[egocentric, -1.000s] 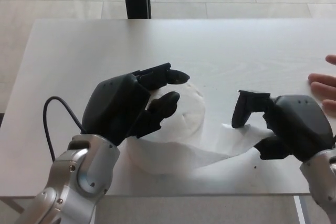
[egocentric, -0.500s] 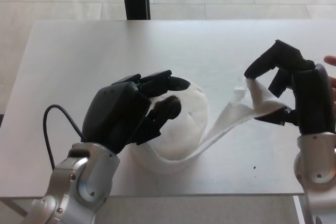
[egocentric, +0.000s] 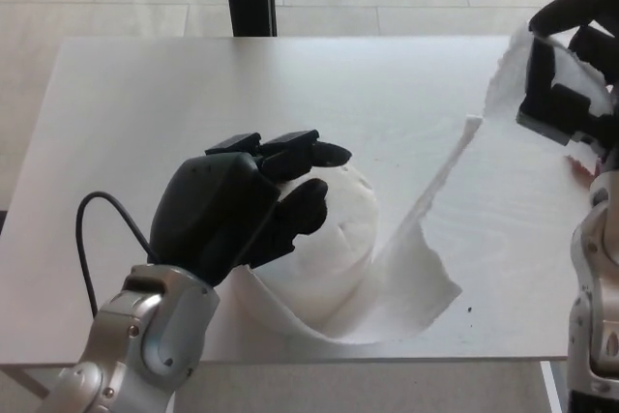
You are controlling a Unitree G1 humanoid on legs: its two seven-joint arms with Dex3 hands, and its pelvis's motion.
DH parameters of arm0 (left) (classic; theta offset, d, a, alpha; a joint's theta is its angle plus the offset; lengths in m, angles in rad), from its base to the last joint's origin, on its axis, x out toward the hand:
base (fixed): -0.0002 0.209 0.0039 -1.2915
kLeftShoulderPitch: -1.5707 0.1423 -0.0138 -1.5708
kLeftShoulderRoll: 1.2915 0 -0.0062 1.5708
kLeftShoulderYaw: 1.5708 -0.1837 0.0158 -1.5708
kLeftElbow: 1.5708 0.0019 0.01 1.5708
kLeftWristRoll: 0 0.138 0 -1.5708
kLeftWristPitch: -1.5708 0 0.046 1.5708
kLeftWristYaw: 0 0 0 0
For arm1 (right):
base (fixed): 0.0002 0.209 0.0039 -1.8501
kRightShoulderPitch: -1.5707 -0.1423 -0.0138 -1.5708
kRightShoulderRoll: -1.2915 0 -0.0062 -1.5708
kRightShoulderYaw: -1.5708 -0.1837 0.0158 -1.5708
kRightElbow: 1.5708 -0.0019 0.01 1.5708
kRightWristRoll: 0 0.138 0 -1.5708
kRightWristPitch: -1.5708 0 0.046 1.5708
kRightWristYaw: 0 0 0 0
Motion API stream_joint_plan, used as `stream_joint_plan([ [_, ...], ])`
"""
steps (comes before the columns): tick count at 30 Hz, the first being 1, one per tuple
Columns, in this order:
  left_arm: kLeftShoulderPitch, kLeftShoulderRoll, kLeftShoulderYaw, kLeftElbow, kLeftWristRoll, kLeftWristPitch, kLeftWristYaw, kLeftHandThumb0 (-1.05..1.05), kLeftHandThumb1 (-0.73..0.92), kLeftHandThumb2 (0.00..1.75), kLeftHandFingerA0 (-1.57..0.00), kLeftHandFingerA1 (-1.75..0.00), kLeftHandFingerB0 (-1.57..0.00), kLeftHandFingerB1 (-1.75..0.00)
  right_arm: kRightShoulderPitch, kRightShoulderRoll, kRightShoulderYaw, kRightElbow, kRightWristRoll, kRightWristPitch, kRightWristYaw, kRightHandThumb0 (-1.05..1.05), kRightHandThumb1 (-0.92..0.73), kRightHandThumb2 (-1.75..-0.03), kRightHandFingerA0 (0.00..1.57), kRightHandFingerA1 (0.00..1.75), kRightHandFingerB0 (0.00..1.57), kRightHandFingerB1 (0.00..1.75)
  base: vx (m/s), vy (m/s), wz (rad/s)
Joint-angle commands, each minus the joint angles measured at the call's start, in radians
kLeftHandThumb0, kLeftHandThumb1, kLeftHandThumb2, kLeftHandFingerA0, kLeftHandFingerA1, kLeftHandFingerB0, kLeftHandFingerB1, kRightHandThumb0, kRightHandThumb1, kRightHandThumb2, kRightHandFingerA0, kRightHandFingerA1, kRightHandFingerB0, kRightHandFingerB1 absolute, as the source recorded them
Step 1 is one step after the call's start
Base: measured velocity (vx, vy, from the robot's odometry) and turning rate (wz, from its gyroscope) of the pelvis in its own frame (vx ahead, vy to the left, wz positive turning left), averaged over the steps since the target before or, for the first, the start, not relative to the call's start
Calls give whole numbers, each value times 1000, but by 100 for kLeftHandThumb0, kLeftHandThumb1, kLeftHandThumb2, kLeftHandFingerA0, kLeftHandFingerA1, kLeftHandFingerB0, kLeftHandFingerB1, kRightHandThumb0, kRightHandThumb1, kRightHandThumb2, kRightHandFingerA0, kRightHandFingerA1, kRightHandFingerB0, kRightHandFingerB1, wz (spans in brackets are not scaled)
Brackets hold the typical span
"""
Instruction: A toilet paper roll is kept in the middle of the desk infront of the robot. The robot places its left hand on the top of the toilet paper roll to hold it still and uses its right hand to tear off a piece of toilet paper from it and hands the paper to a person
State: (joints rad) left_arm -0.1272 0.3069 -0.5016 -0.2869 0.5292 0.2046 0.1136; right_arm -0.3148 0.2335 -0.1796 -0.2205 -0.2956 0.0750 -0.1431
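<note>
Left hand [egocentric: 242,205] presses the toilet paper roll [egocentric: 334,239] (fingers spread); right hand [egocentric: 571,55] grips the paper piece [egocentric: 508,84].

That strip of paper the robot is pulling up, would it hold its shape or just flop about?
Probably floppy: the paper strip sags and twists, torn apart between the toilet paper roll and the raised right hand. Likely fragile too, since its loose lower edge looks ragged. It seems very light; the left hand resting on the roll appears enough to steady it.
</note>
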Motion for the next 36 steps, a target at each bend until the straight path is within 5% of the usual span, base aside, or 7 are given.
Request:
stream_joint_plan([
  [1,146,68,-53,101,60,77,-121,-37,52,55,-59,-60,-54,-44,-95,52,-118,-100,294,274,2,-11,-34,-157,109,175,94,157,0,0,0],
  [3,149,67,-53,95,62,87,-130,-38,53,55,-60,-58,-54,-44,-115,40,-134,-98,298,289,1,-12,-33,-156,109,175,94,156,0,0,0],
  [8,157,68,-40,106,61,61,-114,-37,51,58,-74,-143,-53,-45,-196,-152,-172,-40,247,266,83,-15,-38,-146,101,175,83,152,0,0,0],
  [13,184,70,-31,98,67,58,-120,-44,43,72,-82,-115,-50,-54,-252,-283,-233,42,273,247,98,-17,-34,-147,103,175,89,154,0,0,0],
  [15,188,70,-29,113,65,23,-109,-38,53,55,-54,-52,-54,-46,-270,-350,-265,75,291,219,113,-13,-38,-137,104,175,91,153,0,0,0],
  [27,214,52,-17,116,88,12,-110,-44,42,76,-63,-72,-50,-55,-289,-475,-263,173,292,135,104,-9,-35,-142,103,175,89,155,0,0,0],
  [36,230,49,-10,128,91,-30,-97,-37,52,55,-53,-56,-57,-47,-70,-723,-16,505,61,-233,146,-15,-38,-132,90,174,77,157,0,0,0],
])
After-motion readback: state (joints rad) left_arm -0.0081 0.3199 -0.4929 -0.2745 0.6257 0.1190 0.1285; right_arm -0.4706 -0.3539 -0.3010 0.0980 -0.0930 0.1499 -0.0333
